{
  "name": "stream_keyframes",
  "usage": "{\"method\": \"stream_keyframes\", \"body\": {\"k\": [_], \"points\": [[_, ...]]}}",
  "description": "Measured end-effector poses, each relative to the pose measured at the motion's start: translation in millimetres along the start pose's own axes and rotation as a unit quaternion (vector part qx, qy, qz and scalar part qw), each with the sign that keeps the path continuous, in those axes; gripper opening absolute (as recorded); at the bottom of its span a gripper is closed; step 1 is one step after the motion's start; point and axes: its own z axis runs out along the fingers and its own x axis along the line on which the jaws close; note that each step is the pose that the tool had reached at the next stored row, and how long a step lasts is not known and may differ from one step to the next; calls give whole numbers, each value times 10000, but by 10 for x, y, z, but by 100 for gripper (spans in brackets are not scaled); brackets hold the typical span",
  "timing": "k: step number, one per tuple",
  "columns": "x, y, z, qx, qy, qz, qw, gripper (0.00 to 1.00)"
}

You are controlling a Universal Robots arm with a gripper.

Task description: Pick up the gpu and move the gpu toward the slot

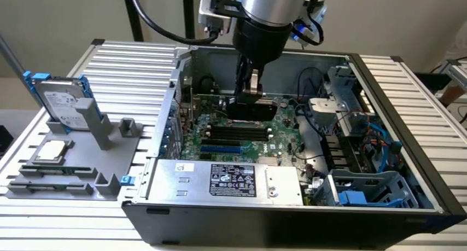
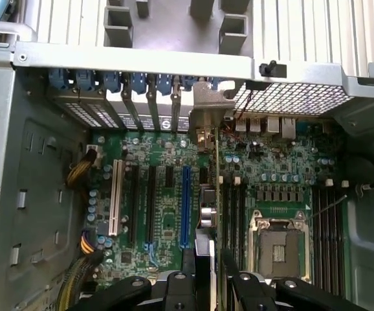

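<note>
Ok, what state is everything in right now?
gripper: shut on the gpu.
gpu: held on edge above the motherboard, not seated.
slot: empty.
CPU socket: looks empty.
hard drive: upright on the grey rack.
case: open.

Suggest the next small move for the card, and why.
Probably slide the pincer sideways toward the long bright-blue plastic slot: the black expansion card it grips hangs edge-on beside that slot, nearer the black memory slots, not above it.
</note>
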Motion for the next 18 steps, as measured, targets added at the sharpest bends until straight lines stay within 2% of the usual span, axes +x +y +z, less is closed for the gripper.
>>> {"method": "stream_keyframes", "body": {"k": [11, 18], "points": [[109, 44, 198, 3, -4, 38, 10000, 26], [160, 58, 275, 4, -6, 51, 10000, 26]]}}
